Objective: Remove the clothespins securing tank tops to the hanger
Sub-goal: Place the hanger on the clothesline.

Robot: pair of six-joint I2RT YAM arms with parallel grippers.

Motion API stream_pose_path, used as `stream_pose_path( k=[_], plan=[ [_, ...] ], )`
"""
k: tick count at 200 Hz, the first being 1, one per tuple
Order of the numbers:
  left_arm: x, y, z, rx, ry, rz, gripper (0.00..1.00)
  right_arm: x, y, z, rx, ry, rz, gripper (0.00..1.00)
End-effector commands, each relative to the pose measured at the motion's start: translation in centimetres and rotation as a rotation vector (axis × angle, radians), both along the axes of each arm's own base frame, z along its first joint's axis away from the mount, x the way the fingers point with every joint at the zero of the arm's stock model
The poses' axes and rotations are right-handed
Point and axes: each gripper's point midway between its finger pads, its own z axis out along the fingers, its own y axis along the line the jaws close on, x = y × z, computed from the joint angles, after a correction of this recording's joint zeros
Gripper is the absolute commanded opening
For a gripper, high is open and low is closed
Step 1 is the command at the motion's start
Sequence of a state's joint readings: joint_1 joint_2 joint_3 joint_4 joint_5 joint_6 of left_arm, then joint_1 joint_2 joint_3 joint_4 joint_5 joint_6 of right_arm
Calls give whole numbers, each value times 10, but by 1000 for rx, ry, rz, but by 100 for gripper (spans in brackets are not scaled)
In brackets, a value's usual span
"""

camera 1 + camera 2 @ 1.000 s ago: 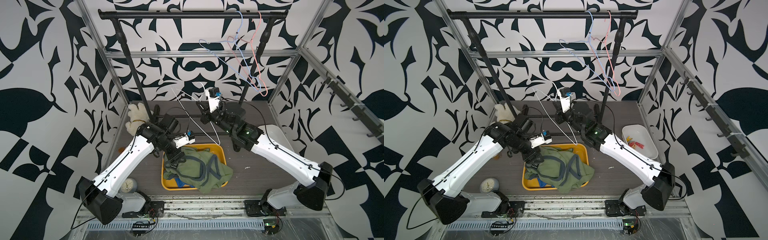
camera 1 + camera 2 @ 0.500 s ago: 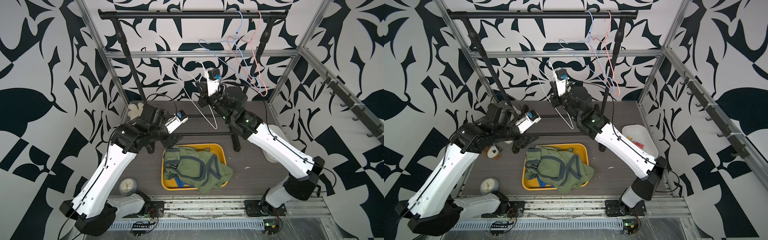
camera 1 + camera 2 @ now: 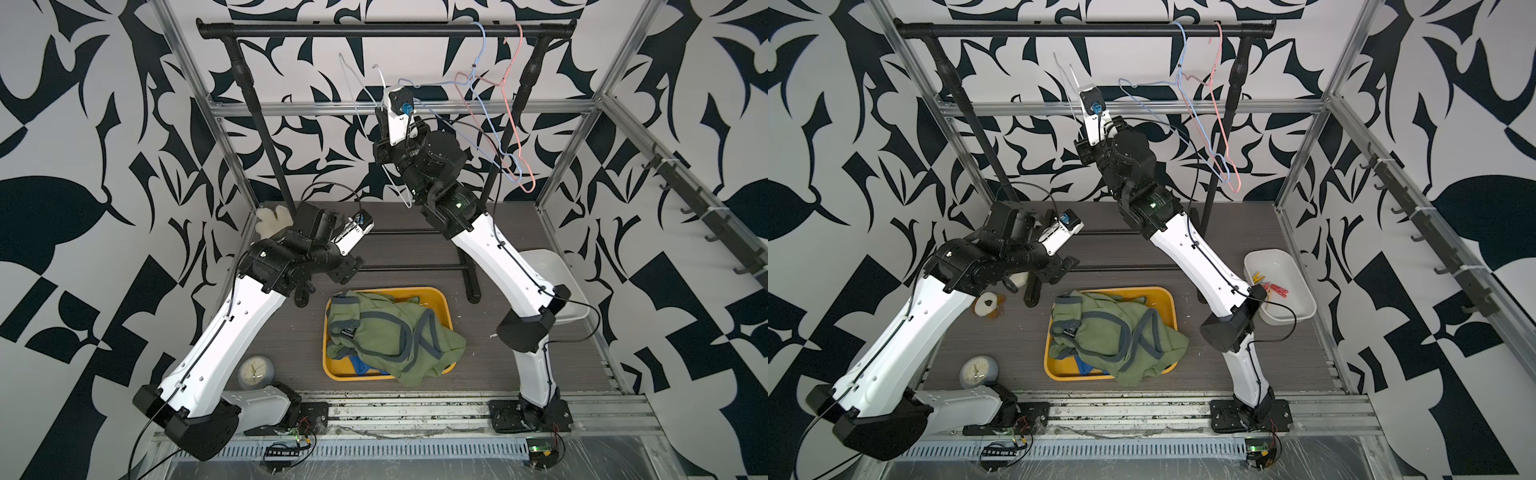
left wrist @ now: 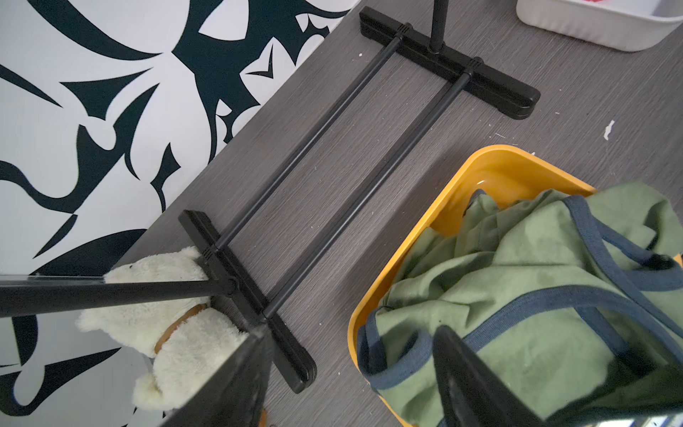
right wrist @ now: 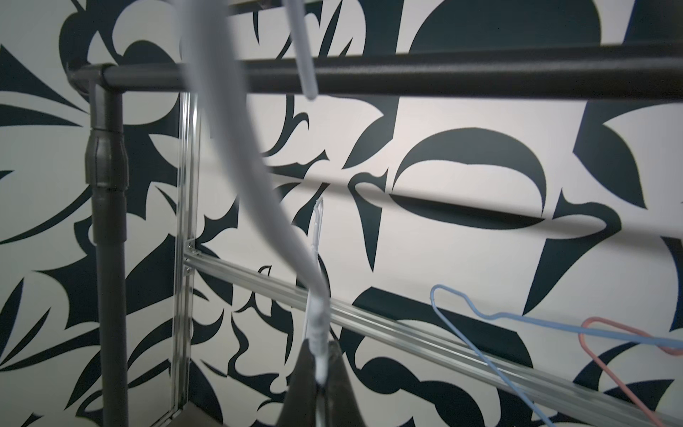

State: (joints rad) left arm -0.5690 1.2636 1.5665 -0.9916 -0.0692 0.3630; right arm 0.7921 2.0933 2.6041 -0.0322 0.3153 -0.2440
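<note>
Raised higher, right claw point(image 5: 318, 347) pinches one white hanger point(image 5: 236, 129); left claw point(image 4: 353, 332) spread; two hangers point(image 3: 514, 166) on rail point(image 3: 374, 30).

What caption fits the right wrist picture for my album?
Black fingers pinch a white wire hanger under the black metal rail.

Walls point(image 3: 83, 124): white, with large black leaf and tendril shapes.
Table point(image 3: 482, 365): grey-brown wood grain.
Tank tops point(image 3: 390, 332): olive green with grey-blue trim; bright blue cloth shows at the 7 o'clock edge of the heap.
Tray point(image 3: 432, 293): yellow.
Tub point(image 3: 1296, 291): white.
Clothespins point(image 3: 1273, 287): red and yellow.
Hangers: white hanger point(image 5: 236, 148), light-blue hanger point(image 3: 482, 45), pink hanger point(image 3: 518, 37).
Rack point(image 3: 374, 30): black.
Plush toy point(image 4: 177, 332): cream, with a tan collar.
Clock point(image 3: 254, 370): grey-blue body, pale face.
Arms point(image 3: 232, 328): white links, black joints.
</note>
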Motion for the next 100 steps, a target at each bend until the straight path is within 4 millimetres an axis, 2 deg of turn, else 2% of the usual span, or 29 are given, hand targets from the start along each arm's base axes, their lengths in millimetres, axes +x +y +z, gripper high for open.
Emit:
stream_pose_path(
  k=[1, 29, 56, 100],
  plan=[
    [5, -7, -5, -15, 46, -4, 73, -15, -45, 55, 99, -115, -60, 0],
    [9, -10, -10, -17, 80, -4, 73, -4, -71, 65, 156, -131, -68, 0],
    [14, -11, -5, -28, 93, 3, 73, 0, -94, 76, 206, -155, -53, 0],
    [21, -12, -8, -39, 132, 9, 72, -2, -112, 92, 233, -213, -41, 0]
  ],
)
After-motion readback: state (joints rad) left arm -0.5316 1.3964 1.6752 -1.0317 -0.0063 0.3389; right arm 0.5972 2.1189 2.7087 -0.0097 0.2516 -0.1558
